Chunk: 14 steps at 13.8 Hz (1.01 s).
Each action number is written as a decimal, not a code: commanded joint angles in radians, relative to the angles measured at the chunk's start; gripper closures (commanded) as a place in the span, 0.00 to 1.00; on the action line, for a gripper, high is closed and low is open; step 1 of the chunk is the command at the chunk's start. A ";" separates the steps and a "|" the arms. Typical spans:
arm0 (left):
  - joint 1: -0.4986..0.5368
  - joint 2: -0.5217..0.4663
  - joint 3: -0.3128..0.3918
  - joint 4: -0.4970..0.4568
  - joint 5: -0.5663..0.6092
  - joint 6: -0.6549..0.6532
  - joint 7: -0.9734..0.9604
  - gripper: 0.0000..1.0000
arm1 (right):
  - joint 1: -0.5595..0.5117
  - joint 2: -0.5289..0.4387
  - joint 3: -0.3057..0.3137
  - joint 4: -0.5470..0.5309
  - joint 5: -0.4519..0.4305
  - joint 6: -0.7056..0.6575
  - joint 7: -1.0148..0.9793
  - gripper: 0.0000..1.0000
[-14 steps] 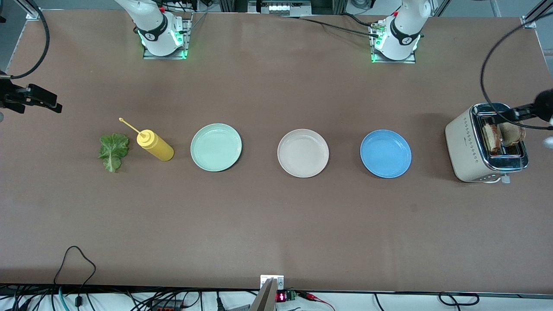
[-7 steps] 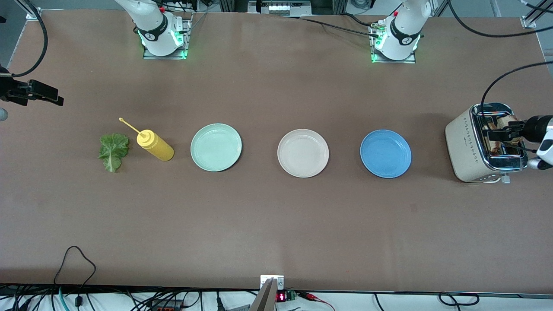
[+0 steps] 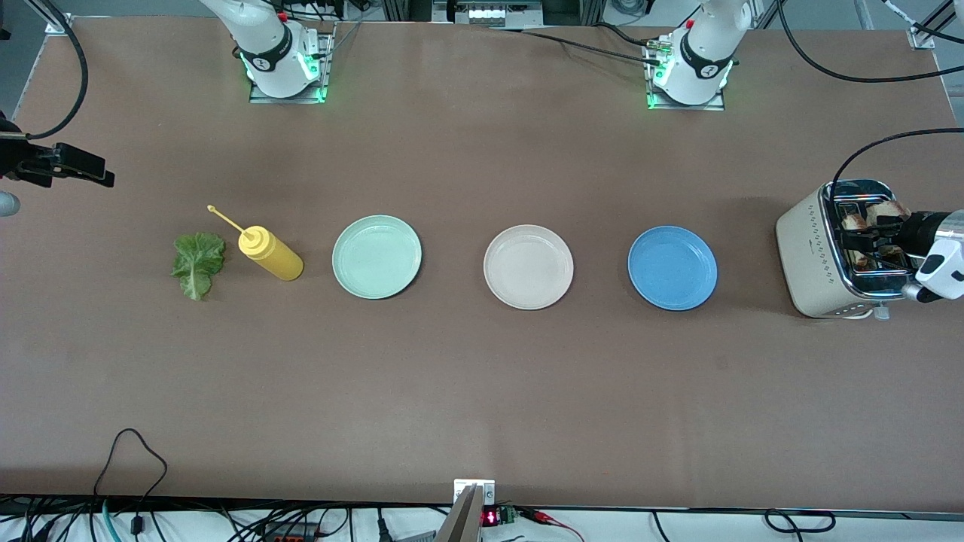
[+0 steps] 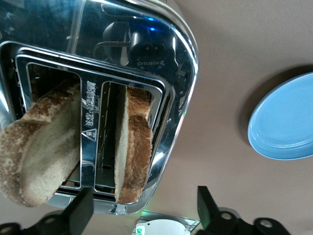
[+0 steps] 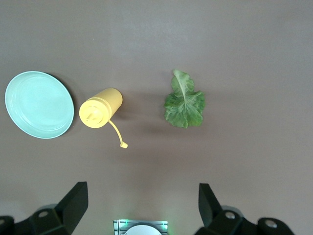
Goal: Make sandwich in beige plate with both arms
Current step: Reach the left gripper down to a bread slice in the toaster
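Observation:
Two toasted bread slices stand in the toaster (image 3: 809,256) at the left arm's end of the table. My left gripper (image 3: 866,235) hangs open just above its slots. In the left wrist view the fingers (image 4: 82,211) stand either side of the upright slice (image 4: 133,147) without touching it, and the other slice (image 4: 39,154) leans outward. The beige plate (image 3: 528,266) lies bare mid-table. A lettuce leaf (image 3: 197,262) lies at the right arm's end. My right gripper (image 3: 102,175) hovers open, high over that end, and sees the leaf (image 5: 184,102) below.
A mint green plate (image 3: 376,257) and a blue plate (image 3: 672,269) flank the beige one. A yellow squeeze bottle (image 3: 269,254) lies on its side between the leaf and the mint plate. Cables run along the table edge nearest the front camera.
My left gripper has come down over the toaster toward the slices and its fingers have drawn in a little. The right gripper has only drifted slightly.

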 commanded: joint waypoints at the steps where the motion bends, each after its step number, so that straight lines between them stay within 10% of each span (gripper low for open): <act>1: 0.007 0.020 -0.006 0.030 0.017 -0.014 0.019 0.39 | -0.003 -0.008 0.002 0.007 0.000 -0.020 -0.002 0.00; 8: 0.013 0.033 -0.006 0.034 0.052 0.020 0.016 0.48 | -0.005 -0.019 0.000 0.007 -0.049 -0.059 -0.003 0.00; 14: 0.013 0.043 -0.006 0.035 0.052 0.020 0.019 0.93 | -0.017 0.004 -0.004 0.007 -0.034 -0.055 0.003 0.00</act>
